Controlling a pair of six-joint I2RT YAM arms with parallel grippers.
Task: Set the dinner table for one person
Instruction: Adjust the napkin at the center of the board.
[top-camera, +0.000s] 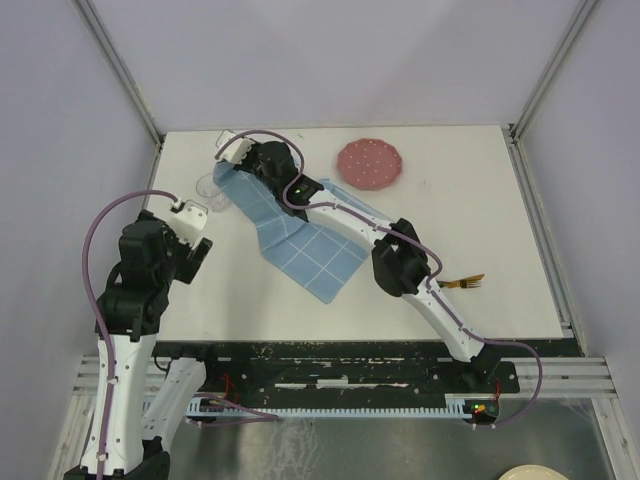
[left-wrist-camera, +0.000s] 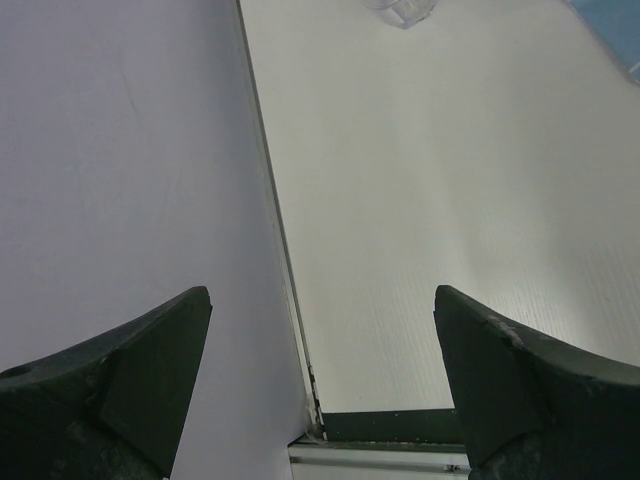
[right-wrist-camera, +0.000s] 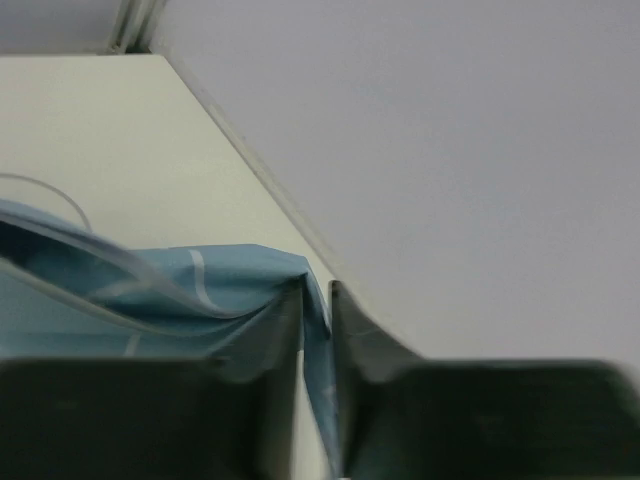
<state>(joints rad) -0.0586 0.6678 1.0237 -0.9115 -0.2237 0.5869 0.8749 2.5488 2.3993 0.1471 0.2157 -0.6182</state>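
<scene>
The dinner table (top-camera: 480, 220) is a white square top. A blue grid-patterned placemat (top-camera: 300, 245) lies slantwise across its left middle, rumpled at the far end. My right arm reaches over to the far left, and my right gripper (top-camera: 232, 150) is shut on the placemat's far corner. In the right wrist view the blue cloth (right-wrist-camera: 200, 285) is pinched between the fingers of the right gripper (right-wrist-camera: 316, 287), close to the enclosure wall. My left gripper (top-camera: 195, 215) hangs open over the table's left edge, and the left wrist view shows that gripper (left-wrist-camera: 322, 300) holding nothing.
A clear glass (top-camera: 207, 187) stands at the left by the placemat's far end, its base at the top of the left wrist view (left-wrist-camera: 400, 10). A pink dotted plate (top-camera: 369, 163) sits at the back middle. A gold fork (top-camera: 462, 283) lies at the near right.
</scene>
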